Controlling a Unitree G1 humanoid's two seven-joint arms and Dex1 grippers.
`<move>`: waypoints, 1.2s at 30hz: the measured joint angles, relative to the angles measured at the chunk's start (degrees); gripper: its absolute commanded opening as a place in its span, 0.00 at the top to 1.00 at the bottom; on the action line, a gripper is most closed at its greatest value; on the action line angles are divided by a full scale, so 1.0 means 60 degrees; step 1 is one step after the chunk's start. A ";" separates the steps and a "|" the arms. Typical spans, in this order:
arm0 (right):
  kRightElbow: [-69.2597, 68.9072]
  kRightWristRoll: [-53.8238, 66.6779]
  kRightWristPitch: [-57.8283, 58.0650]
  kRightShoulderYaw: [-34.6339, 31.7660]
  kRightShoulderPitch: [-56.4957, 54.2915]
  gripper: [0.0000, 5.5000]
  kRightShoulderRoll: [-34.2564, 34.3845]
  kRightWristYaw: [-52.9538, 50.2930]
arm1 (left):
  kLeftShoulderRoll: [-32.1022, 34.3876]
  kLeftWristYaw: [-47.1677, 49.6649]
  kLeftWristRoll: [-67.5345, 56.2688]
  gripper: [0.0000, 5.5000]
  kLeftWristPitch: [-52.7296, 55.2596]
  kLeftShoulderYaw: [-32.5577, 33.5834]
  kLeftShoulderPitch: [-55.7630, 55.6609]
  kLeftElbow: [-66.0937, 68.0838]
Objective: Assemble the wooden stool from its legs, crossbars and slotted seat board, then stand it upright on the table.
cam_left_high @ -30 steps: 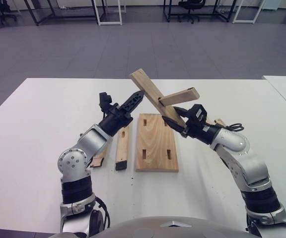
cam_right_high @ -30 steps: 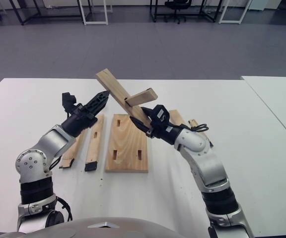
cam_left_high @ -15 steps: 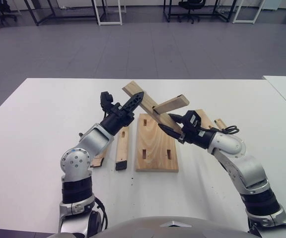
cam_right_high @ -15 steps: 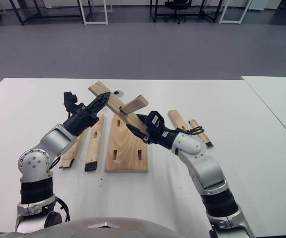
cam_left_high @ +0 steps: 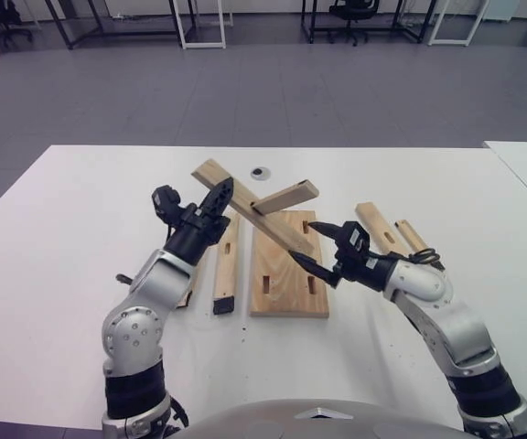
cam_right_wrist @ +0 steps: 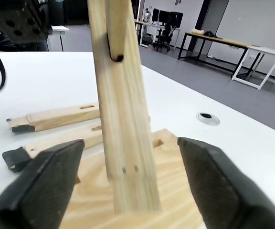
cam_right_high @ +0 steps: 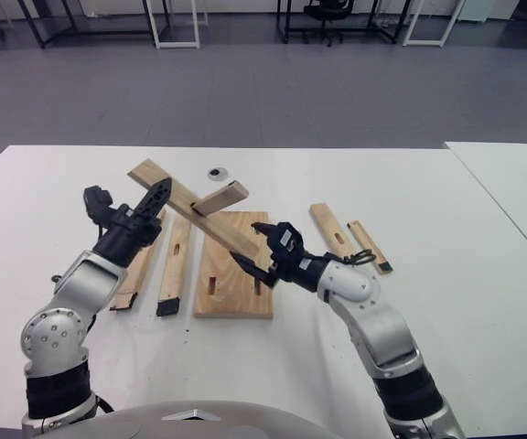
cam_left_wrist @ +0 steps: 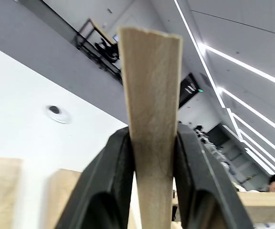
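Seat board (cam_left_high: pixel 277 285) — loose legs (cam_left_high: pixel 226 272) alongside

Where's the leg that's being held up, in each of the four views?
Left eye view: leg slants across the centre, over the seat board.
Right eye view: leg slants just left of centre.
Left wrist view: leg mid-picture, clamped in the left pincer.
Right wrist view: leg mid-picture, inside the open right pincer.
Shared landmark: the round table grommet.
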 measured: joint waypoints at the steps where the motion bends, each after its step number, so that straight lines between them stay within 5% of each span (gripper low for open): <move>1: -0.0008 -0.0049 -0.0010 -0.0072 0.0204 0.32 -0.0085 -0.0048 | 0.0062 0.0189 0.0076 0.82 0.0002 -0.0002 0.0260 -0.0366; 6: 0.0434 -0.0991 -0.0310 -0.0748 0.1328 0.32 -0.0545 -0.0711 | 0.0861 0.1326 0.0388 0.82 0.0032 0.0736 0.2064 -0.2466; 15: 0.1188 -0.2495 -0.0500 0.0078 0.1958 0.32 -0.0580 -0.1216 | 0.1226 0.2774 -0.1098 0.82 -0.0018 0.0932 0.2603 -0.2916; 36: 0.1025 -0.2445 -0.0535 0.0489 0.1935 0.32 -0.0102 -0.0750 | 0.1756 0.2960 0.1163 0.82 -0.0659 -0.0688 0.2514 -0.3028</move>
